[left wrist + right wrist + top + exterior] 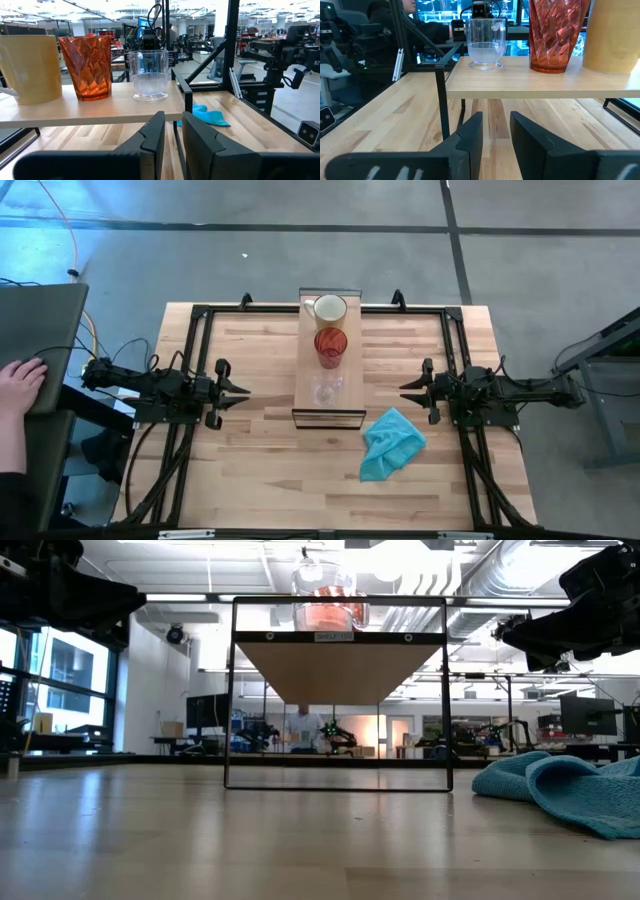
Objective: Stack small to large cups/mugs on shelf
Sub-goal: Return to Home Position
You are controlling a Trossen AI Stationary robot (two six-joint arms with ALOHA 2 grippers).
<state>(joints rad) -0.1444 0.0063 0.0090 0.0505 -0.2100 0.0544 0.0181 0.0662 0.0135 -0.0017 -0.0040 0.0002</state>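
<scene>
A long light-wood shelf (329,405) on a thin dark frame stands raised at the table's middle. Three cups stand on it in a row on their bases. The cream-white mug (328,308) is at the far end, the red translucent cup (331,345) in the middle, and the small clear glass (327,390) toward the near end. My left gripper (240,392) waits level to the left of the shelf, open with nothing between its fingers (173,117). My right gripper (408,388) waits level on the right side, also open and holding nothing (496,117).
A crumpled teal cloth (392,442) lies on the table near the shelf's near right corner. A black frame (200,315) runs along the table's far and side edges. A person's hand (20,380) rests on a grey surface beyond the left edge.
</scene>
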